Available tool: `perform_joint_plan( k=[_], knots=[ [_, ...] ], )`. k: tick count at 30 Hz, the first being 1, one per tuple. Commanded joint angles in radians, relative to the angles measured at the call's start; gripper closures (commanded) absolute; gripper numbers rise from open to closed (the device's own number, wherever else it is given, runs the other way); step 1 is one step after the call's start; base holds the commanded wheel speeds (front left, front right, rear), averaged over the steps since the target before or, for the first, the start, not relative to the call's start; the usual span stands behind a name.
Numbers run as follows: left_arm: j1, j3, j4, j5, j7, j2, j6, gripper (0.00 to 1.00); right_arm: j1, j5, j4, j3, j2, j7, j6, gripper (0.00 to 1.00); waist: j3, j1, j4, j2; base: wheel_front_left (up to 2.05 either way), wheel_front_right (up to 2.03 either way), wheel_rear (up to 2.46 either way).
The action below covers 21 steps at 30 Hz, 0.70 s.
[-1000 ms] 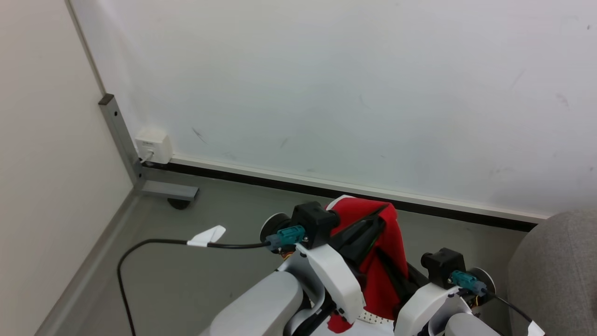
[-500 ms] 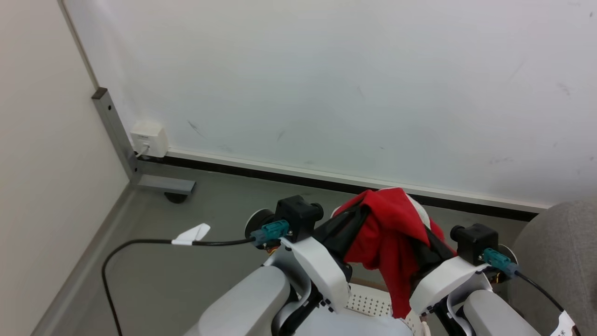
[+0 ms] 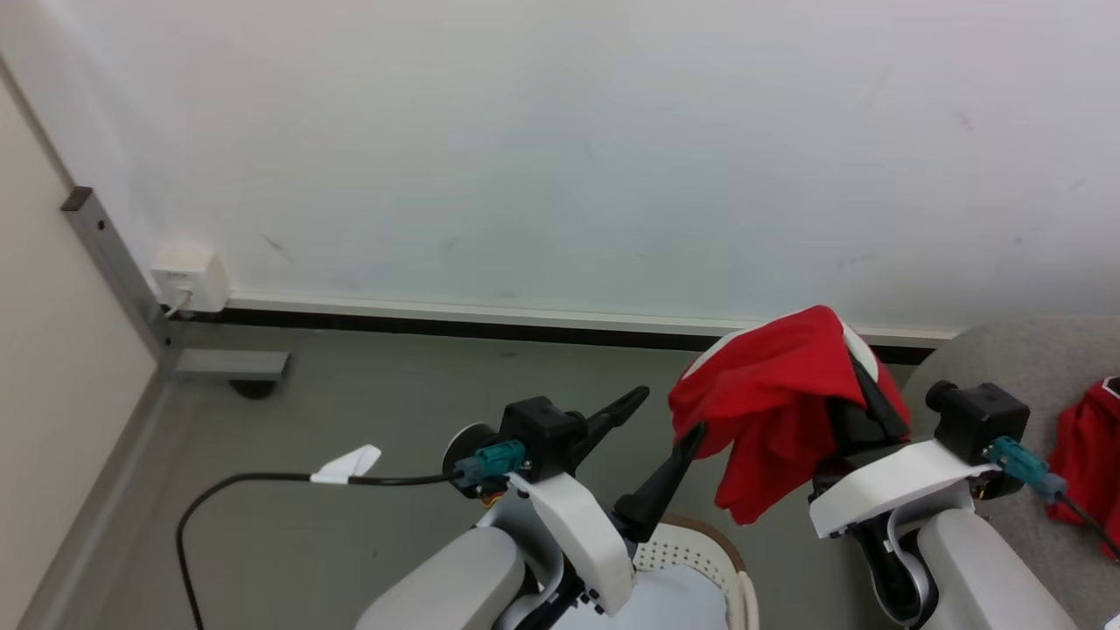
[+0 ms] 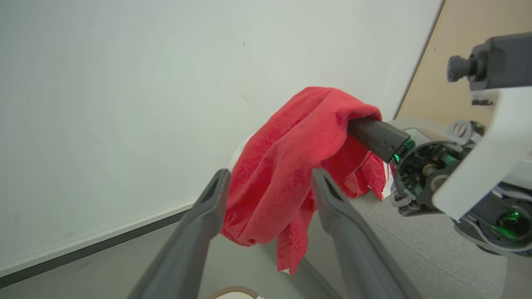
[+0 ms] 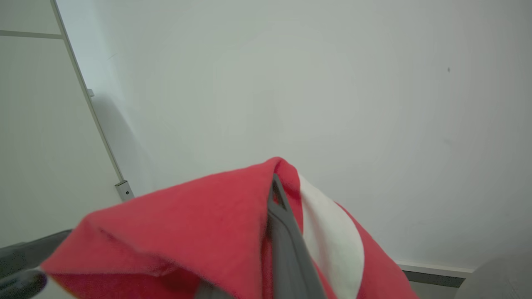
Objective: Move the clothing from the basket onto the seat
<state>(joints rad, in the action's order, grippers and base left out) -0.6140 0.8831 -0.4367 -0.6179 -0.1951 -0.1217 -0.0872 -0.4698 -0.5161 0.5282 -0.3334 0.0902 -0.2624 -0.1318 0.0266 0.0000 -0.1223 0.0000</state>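
We noted left gripper (image 3: 669, 413) spread wide and empty, right gripper (image 5: 275, 187) clamped on red garment (image 3: 779, 394), aloft near grey sofa (image 3: 989, 359).

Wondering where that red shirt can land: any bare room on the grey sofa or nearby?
Free: the rounded corner of the sofa, between the wall and the second red garment lying on it; also the floor between the wall and the left arm. Crowded: above the basket, where both arms and the held red garment bunch.
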Motion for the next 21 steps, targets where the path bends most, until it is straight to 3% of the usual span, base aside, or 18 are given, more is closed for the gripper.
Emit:
perform_joint_plan(
  k=[1,21],
  knots=[
    [0.013,0.000,0.005,0.001,-0.005,-0.008,-0.001,0.00,0.001,0.001,-0.011,0.006,0.008,-0.003,0.002,1.00,-0.011,0.0000,0.043,0.0000,0.00,0.00,0.00],
    [0.052,-0.025,0.041,0.070,-0.070,-0.037,0.017,0.00,0.116,0.069,-0.233,0.110,0.082,0.005,0.002,1.00,-0.042,0.0000,0.447,0.0000,0.00,0.00,0.00]
  ],
)
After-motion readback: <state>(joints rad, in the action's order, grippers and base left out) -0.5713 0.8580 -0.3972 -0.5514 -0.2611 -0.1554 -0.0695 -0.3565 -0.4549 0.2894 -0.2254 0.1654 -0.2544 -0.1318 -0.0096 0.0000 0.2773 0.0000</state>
